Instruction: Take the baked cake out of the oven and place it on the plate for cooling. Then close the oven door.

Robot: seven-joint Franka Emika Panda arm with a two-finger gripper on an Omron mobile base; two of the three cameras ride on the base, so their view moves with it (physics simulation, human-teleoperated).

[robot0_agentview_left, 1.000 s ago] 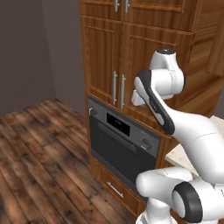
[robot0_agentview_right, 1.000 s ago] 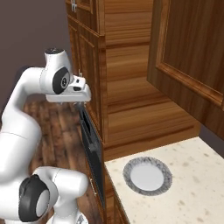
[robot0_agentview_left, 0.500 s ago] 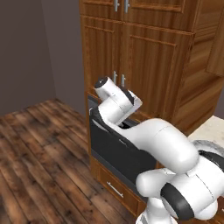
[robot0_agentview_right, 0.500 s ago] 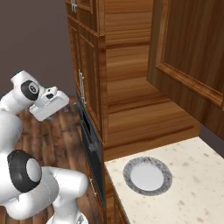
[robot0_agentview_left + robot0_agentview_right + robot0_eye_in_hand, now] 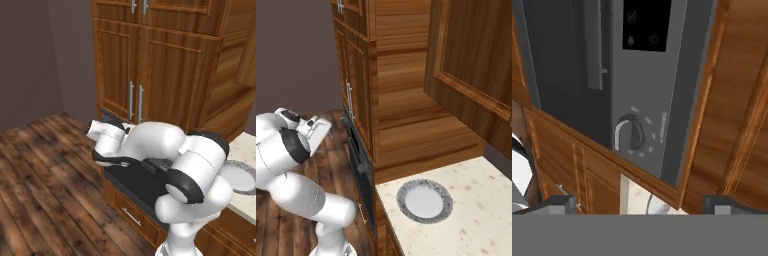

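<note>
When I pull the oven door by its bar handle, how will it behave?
The oven door looks like a rigid flat panel, so it will likely swing as one piece rather than flex. Its bar handle looks smooth and slim, possibly slippery. The door sits closed now.

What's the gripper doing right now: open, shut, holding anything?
Gripper: open, jaws spread wide, holding nothing, facing the oven control panel beside the closed oven door.
</note>
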